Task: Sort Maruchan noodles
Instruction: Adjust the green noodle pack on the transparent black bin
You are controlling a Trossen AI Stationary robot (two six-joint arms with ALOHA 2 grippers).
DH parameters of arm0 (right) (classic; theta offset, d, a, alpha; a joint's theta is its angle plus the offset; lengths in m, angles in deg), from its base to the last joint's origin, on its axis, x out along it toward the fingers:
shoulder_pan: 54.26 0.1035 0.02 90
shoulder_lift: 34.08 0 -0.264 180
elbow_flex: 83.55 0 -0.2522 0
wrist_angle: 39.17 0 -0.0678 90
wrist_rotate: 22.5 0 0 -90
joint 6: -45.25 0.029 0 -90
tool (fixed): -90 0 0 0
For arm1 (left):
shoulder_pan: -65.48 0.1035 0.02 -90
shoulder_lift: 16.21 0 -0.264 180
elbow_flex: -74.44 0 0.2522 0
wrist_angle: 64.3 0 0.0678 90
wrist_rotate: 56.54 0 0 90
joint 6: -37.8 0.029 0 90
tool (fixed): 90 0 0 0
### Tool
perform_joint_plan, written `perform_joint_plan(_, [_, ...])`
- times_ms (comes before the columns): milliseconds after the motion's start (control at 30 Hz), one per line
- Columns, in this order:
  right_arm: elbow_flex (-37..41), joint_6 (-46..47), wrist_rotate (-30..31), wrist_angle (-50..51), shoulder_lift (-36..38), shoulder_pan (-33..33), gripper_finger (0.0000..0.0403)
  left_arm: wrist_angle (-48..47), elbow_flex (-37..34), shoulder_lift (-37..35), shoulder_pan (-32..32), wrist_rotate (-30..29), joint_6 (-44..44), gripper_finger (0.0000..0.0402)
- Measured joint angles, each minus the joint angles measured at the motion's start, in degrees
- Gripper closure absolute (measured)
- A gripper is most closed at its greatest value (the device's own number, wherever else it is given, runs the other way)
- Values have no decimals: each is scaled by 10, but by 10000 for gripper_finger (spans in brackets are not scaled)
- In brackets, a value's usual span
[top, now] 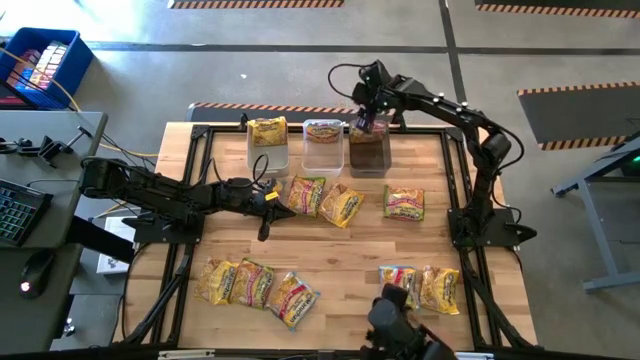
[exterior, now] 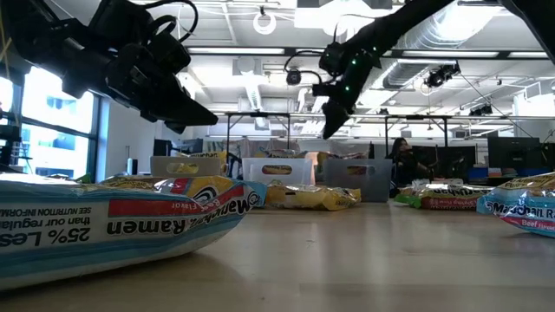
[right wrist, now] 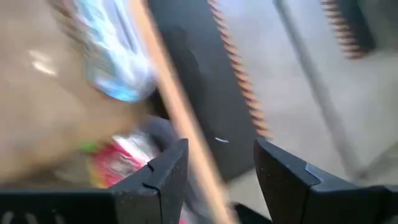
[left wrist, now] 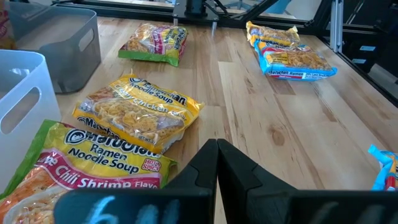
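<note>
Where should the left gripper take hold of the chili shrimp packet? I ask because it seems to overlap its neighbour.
The chili shrimp packet lies flat beside the white bin, and the chicken packet appears to overlap one edge. I would come from above and pinch a free crimped end, away from bin and overlap. The left gripper, fingers closed, hangs just beside it.

**Yellow packets on pale wood**

Nearest the black left gripper (left wrist: 217,163), a yellow packet (left wrist: 93,163) with white "Chili Shrimp" lettering is seen. Just beyond it, a yellow chicken packet (left wrist: 138,112) carries blue print. Farther off, blue-edged packets (left wrist: 292,56) are shown on light wood-grain table (left wrist: 261,118).
</note>
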Motion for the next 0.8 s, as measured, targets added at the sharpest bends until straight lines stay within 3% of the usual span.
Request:
perform_joint_plan(67, [16,11,-77,27,1,-2,233,0,0,0,0,0,-5,401])
perform_joint_plan(233, [61,-12,-118,81,7,17,267,-7,0,0,-9,0,-2,401])
perform_joint_plan(333, [101,-28,-85,76,7,25,317,-10,0,0,-9,0,0,401])
perform_joint_plan(500, [162,-33,-19,-17,6,13,395,-12,0,0,-7,0,10,401])
perform_joint_plan(700, [126,-43,-61,85,11,17,349,-13,0,0,-7,0,5,401])
perform_joint_plan(800, [119,-67,-139,149,11,24,327,-13,0,0,-7,0,5,401])
